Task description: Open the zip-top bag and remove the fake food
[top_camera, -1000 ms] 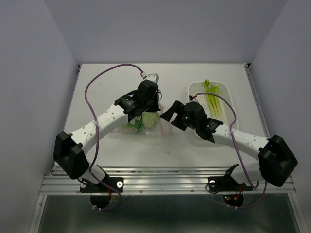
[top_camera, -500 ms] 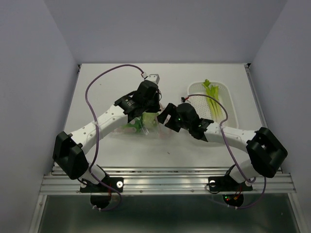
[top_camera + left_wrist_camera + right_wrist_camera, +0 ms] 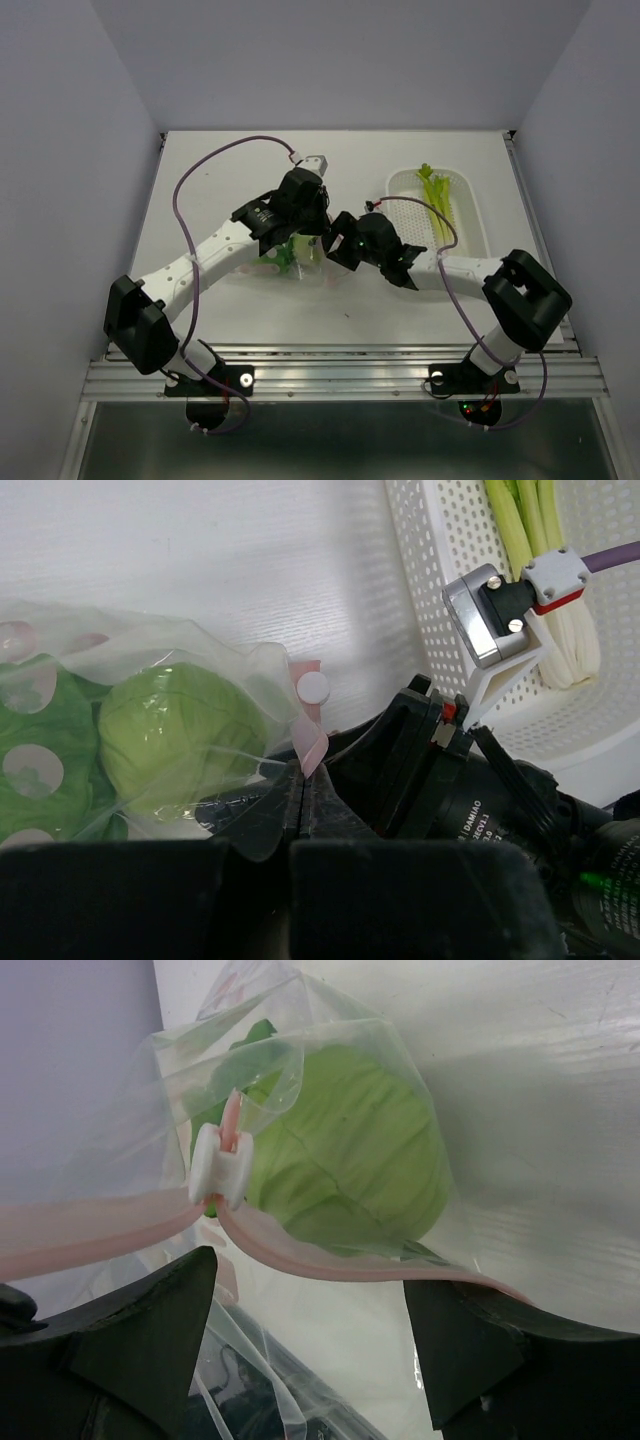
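Clear crinkly film marks the zip-top bag (image 3: pixel 297 258), which from above lies just beneath the left claw (image 3: pixel 303 232) and right in front of the right claw (image 3: pixel 336 243). The white perforated basket (image 3: pixel 400 182) with its pale stalks (image 3: pixel 437 196) sits well off behind that right claw. On the left wrist, the claw is clenched on a fold of bag film, and a light-green cabbage head (image 3: pixel 180 735) bulges inside the bag just ahead of it. On the right wrist, the claw gapes, gripping nothing, with the pink zip strip (image 3: pixel 300 1258) and white slider (image 3: pixel 222 1168) lying between its fingers. It should, I judge, close squarely on the slider or near lip, then pull away from the left claw's anchor without tearing the film.
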You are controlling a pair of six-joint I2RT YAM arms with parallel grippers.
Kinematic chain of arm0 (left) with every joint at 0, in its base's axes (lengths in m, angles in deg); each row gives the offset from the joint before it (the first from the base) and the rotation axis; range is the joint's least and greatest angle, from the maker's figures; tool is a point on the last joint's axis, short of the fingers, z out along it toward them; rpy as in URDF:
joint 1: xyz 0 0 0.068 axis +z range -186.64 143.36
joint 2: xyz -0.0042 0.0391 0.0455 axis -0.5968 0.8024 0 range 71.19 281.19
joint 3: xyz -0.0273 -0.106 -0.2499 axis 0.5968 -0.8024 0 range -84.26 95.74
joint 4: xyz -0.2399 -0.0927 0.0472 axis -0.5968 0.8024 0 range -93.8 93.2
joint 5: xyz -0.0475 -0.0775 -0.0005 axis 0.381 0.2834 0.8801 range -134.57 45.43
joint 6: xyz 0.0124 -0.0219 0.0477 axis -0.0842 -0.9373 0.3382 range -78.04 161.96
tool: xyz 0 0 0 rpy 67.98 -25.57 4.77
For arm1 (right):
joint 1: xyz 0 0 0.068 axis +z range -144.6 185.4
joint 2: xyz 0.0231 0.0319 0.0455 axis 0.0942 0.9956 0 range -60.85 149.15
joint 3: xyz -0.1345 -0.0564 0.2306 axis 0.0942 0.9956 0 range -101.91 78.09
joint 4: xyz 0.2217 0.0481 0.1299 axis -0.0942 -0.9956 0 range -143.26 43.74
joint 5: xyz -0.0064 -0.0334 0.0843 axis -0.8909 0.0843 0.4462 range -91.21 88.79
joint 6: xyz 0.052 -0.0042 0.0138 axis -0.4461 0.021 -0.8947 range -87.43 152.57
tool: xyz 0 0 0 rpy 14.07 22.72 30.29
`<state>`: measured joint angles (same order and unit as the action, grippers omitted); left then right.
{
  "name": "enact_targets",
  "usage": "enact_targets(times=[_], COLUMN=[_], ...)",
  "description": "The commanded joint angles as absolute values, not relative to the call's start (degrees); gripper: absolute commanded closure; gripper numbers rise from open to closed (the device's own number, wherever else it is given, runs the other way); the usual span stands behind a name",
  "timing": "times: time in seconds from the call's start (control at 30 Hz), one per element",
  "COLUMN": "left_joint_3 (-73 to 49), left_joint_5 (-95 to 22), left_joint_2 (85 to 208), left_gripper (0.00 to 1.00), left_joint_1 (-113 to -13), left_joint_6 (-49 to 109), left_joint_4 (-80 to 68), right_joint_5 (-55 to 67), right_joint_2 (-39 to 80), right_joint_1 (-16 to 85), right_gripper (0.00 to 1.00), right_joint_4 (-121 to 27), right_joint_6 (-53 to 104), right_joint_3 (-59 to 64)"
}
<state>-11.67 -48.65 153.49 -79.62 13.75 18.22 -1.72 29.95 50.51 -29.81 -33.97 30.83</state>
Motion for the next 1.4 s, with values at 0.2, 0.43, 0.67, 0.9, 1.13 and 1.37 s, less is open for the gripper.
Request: enact_targets(times=[0.2, 0.43, 0.67, 0.9, 1.13, 1.37], left_joint_3=[-13.4, -13.7, -13.7, -13.7, -13.5, -13.3], left_joint_5=[-46.6, -45.1, -42.6, -42.1, -40.5, -39.7], left_joint_2=[150.5, 150.4, 150.7, 151.9, 152.6, 153.6], left_gripper=[1.00, 1.00, 1.00, 1.00, 1.00, 1.00], left_joint_1=[-79.9, -80.5, -81.3, -81.5, -81.6, -81.6], left_joint_6=[12.6, 12.9, 13.5, 14.4, 14.4, 14.7], left_joint_4=[14.3, 13.6, 12.9, 13.2, 12.8, 13.1], right_joint_5=[-2.9, -6.0, -8.2, -2.1, -3.1, -5.2], right_joint_2=[33.7, 36.2, 40.3, 43.6, 45.8, 46.7], right_joint_1=[50.9, 50.9, 50.9, 50.9, 50.9, 50.9], right_gripper=[0.06, 0.02, 0.00, 0.00, 0.00, 0.00], right_joint_4=[-23.6, -23.8, -21.1, 3.0, 5.2, 11.7], right_joint_6=[-38.3, -37.6, -37.0, -32.8, -33.7, -31.5], right_joint_3=[29.7, 27.8, 25.8, 29.5, 29.8, 31.0])
